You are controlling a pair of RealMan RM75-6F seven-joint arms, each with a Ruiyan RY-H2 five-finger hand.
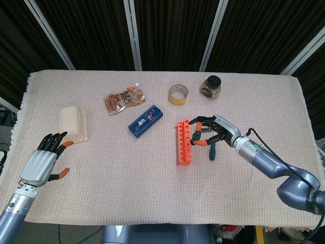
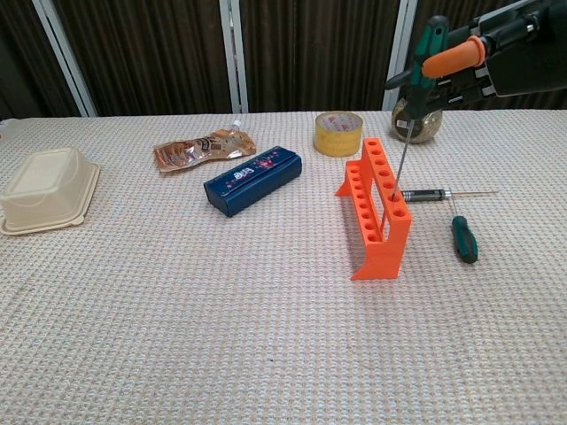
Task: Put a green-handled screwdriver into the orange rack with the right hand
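Beige tablecloth point(image 1: 152, 193): wide bare stretch along front edge. Orange rack point(image 2: 377, 206) mid-table, w/ bare cloth to its L. R hand point(image 1: 210, 131) clamped on green-handled screwdriver point(image 2: 416, 84), upright, tip at rack's near-end holes. L hand point(image 1: 44, 161) w/ fingers apart, holding nothing, by L edge.

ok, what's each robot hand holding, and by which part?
Right robot hand holds the green-handled screwdriver by its handle, shaft over the rack. Left robot hand holds nothing.
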